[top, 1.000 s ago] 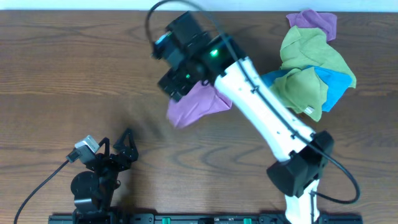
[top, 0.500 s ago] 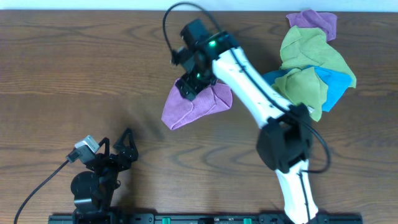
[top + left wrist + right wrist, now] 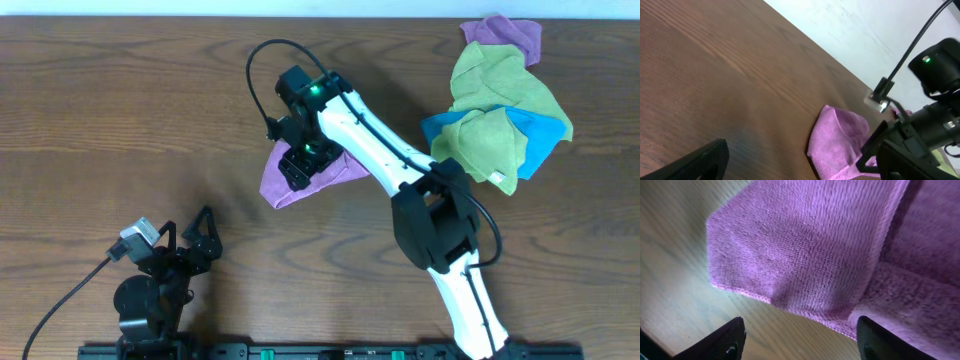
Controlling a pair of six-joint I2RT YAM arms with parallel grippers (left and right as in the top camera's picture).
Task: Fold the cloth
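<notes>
- The right gripper [image 3: 300, 165] pointed down directly over the cloth [image 3: 272, 182], jaws spread wide with nothing held between them.
- In the right wrist view, its fingers [image 3: 730, 342] flanked a folded corner of the cloth [image 3: 805, 245]. The corner lay flat on the table [image 3: 670, 255] just below the fingertips, and contact could not be confirmed.
- The left gripper [image 3: 187, 225] sat well apart from the cloth, near its own base, fingers parted and empty.
- In the left wrist view, the cloth [image 3: 840, 137] lay ahead and to the right of the left gripper, partly under the right arm [image 3: 920, 145].
- Green cloths [image 3: 500, 80], a blue cloth [image 3: 545, 135] and a second purple cloth [image 3: 510, 35] lay piled well apart to the right of the right gripper.
</notes>
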